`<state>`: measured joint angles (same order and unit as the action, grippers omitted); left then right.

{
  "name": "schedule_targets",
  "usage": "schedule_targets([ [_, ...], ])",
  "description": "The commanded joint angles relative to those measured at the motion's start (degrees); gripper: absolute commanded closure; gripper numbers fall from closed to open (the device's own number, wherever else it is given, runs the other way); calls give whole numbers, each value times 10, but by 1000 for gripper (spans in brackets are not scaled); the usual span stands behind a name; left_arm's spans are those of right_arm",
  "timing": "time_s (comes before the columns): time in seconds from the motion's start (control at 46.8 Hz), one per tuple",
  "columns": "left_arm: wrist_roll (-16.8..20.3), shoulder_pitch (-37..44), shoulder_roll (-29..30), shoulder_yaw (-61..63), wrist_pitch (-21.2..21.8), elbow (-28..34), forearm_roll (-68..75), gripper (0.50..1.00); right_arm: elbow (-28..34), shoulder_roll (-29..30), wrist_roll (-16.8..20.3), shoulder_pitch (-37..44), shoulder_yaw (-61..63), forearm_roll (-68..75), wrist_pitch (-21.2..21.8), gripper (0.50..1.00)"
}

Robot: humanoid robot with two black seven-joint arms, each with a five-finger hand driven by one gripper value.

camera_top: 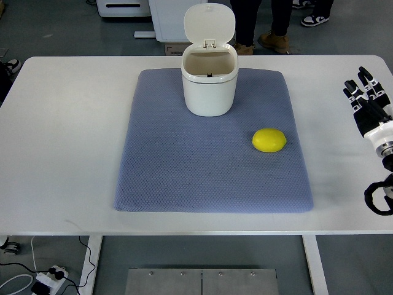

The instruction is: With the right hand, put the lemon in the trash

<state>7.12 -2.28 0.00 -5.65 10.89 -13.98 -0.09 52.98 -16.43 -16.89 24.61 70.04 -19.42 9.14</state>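
Observation:
A yellow lemon (269,140) lies on the right part of a blue-grey mat (184,166). At the mat's far edge stands a small white trash bin (209,86) with its lid (209,24) flipped up and its inside showing. My right hand (367,98) hovers over the table's right side, well to the right of the lemon, its black-and-white fingers spread and holding nothing. The left arm does not show.
The mat lies on a white table (61,135). Beyond the far edge stand people's legs and shoes (273,40) and white equipment (123,7). A black cable loop (377,196) hangs from the right wrist near the table's right edge.

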Motion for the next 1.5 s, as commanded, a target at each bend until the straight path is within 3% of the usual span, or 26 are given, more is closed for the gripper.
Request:
schedule_targets([
  [0.0,0,0,0,1,0,0,2,500,0,0,0,0,0,0,0,500],
  [1.476,0,2,0,-1,0,1,3,500,1,-3,4,5,-4,0,4,500],
])
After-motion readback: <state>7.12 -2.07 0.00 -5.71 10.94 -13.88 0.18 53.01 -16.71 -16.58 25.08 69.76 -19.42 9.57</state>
